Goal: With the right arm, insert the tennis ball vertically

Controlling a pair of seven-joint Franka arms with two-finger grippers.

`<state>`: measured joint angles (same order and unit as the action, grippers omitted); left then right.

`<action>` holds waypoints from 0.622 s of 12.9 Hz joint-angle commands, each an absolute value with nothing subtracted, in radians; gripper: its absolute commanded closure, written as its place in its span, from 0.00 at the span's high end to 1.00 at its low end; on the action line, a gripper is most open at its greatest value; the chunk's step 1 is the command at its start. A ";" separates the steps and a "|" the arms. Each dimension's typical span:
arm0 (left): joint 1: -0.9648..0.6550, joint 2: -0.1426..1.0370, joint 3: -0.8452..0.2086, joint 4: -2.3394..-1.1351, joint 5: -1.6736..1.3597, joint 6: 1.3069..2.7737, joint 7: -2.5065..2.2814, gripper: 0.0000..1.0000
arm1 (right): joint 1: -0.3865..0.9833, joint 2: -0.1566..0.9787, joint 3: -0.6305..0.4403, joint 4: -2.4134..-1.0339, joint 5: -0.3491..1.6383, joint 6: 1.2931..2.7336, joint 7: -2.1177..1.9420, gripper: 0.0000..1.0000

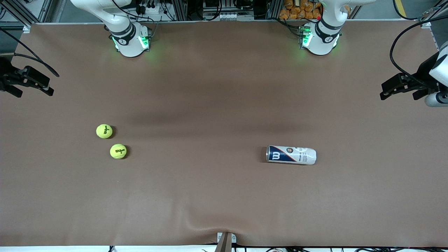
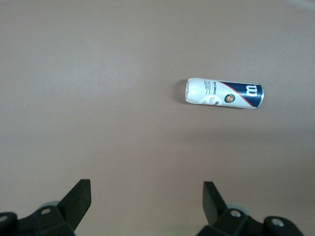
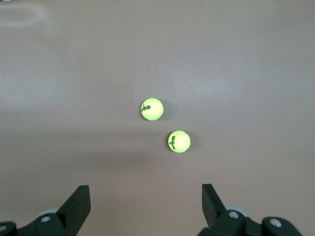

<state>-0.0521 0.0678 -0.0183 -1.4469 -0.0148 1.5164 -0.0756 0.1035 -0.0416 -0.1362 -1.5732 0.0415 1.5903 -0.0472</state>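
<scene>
Balls: 2 tennis balls (image 1: 104,131) (image 1: 118,151) lie on the table (image 1: 224,196), toward the right arm's end.
Can: the can (image 1: 291,154) lies flat, empty.
Right gripper (image 1: 29,85): open, empty, over the table's edge.
Left gripper (image 1: 402,87): open, waits.
Done: nothing yet.

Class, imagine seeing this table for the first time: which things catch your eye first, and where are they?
Two bright yellow tennis balls lie close together, apart, toward the right arm's end of the table. A blue and white Wilson ball can lies on its side toward the left arm's end. The right gripper and left gripper hang open over the table's ends.
</scene>
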 commanded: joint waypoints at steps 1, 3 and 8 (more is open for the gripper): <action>-0.051 0.051 -0.021 -1.439 0.020 1.488 -0.064 1.00 | 0.106 -0.035 -0.141 -1.554 0.025 1.571 -0.041 1.00; -0.058 0.052 -0.040 -1.443 0.060 1.486 -0.077 1.00 | 0.103 -0.035 -0.143 -1.552 0.025 1.571 -0.040 1.00; -0.055 0.052 -0.041 -1.440 0.051 1.485 -0.075 1.00 | 0.086 -0.012 -0.146 -1.562 0.026 1.552 -0.038 1.00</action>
